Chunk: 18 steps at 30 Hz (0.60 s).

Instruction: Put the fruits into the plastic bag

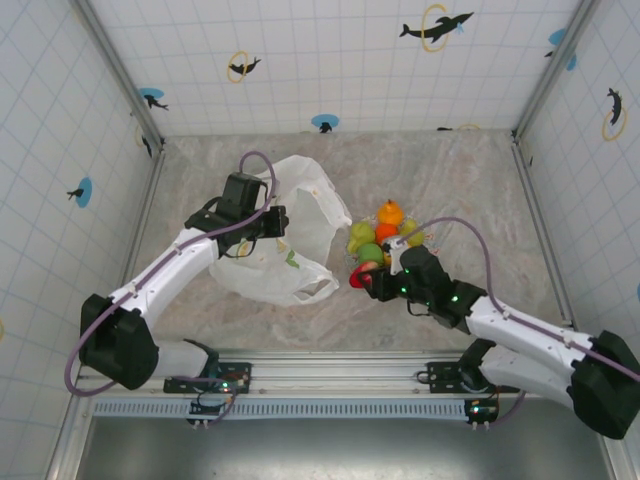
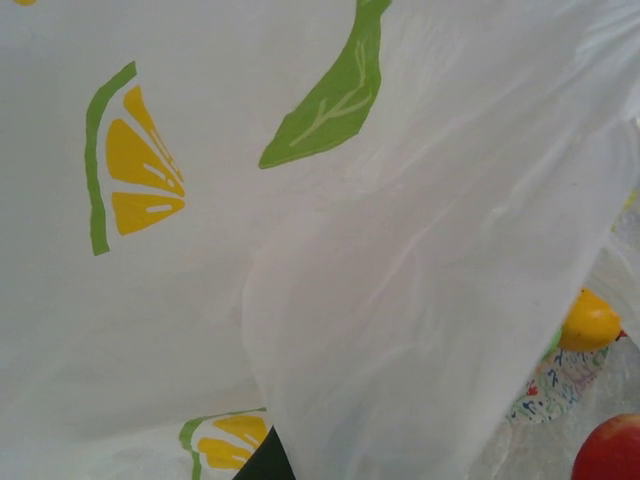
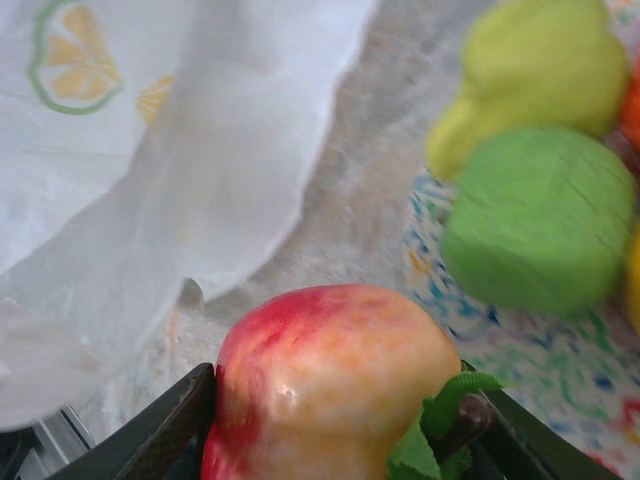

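A red apple (image 3: 330, 380) sits clamped in the right tool (image 1: 366, 283), whose fingers are part-closed against both sides of the fruit. In the overhead view the tool hangs at about 7 o'clock from the heap of fruits (image 1: 385, 235). The plastic bag (image 1: 300, 215) lies just beyond, at roughly 9 o'clock from the apple.

The left tool (image 1: 268, 222) is fully closed at the bag's 9 o'clock side. It appears to have the thin film pinched and raised, and lemon-printed plastic drapes right across its wrist camera.

The bag lies crumpled on the desk (image 1: 450, 170), left of centre. The speckled plate (image 3: 520, 350) carrying the other fruits sits close by at its 3 o'clock.

The job looks to be at an early stage. No fruit can be made out inside the bag, though its folds and cloudy film hide much of the interior, so that cannot be ruled out.

The apple is gripped but not yet over the bag. An orange (image 1: 390, 212) tops the pile at 12 o'clock. A green apple (image 3: 540, 220) and a yellow-green pear (image 3: 545, 70) crowd the plate's near edge, and several more pieces lie behind them.

By that count, nearly the whole load is left to move. The apple in hand looks set to be the next delivery, provided the bag's mouth is held wide enough to take it.
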Tool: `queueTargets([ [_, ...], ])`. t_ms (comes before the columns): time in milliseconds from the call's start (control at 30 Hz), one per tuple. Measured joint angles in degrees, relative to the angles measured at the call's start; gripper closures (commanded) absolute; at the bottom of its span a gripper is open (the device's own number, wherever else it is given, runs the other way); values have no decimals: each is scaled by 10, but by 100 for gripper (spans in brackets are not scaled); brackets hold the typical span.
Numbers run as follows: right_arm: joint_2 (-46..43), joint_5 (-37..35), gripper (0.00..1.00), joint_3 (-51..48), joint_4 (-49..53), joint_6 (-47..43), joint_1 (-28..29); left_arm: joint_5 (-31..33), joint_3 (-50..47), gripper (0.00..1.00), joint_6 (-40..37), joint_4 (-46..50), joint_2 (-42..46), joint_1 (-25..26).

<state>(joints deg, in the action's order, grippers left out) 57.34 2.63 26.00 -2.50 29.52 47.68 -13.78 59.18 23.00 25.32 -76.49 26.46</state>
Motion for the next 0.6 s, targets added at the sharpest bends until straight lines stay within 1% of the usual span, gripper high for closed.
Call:
queueTargets([
  [133, 57, -4, 62, 11, -67, -53, 22, -17, 0, 100, 1, 2, 6, 0],
  [267, 105, -14, 62, 15, -110, -104, 49, -32, 0, 100, 13, 5, 8, 0],
  [400, 119, -27, 62, 15, -152, -142, 75, -38, 0, 100, 30, 9, 8, 0],
  [600, 157, -57, 62, 15, -222, -183, 92, -52, 0, 100, 48, 9, 8, 0],
])
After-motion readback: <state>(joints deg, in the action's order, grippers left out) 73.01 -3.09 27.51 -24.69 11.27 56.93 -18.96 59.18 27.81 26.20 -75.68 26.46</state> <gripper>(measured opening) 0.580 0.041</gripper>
